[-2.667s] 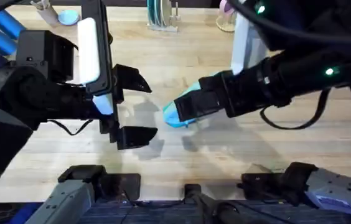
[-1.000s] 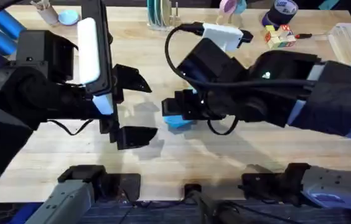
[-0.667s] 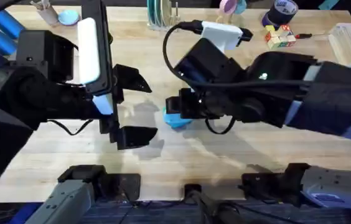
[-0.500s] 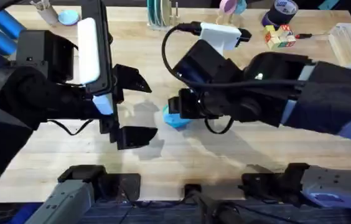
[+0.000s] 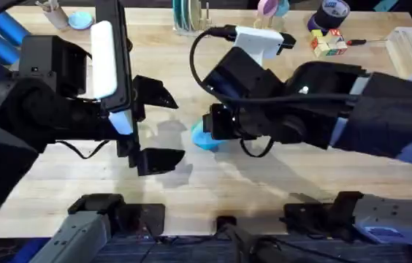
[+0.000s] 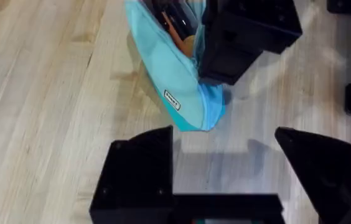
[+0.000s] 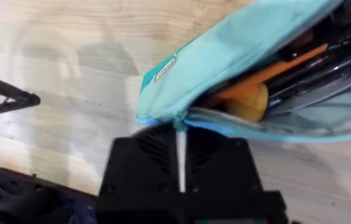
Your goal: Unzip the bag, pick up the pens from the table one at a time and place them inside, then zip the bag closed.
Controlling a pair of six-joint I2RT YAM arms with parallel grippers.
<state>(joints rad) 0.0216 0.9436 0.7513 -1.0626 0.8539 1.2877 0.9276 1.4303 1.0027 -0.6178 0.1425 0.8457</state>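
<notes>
The right hand [image 5: 210,126] has reached the bag [image 6: 178,87]; its label is unreadable.

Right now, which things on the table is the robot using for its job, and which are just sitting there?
For the job:
- the bag, open
- the pens inside it
- the right gripper, at the bag's end
- the left gripper, open nearby

Just lying about:
- the colored blocks
- the tape roll
- the blue cylinders
</notes>
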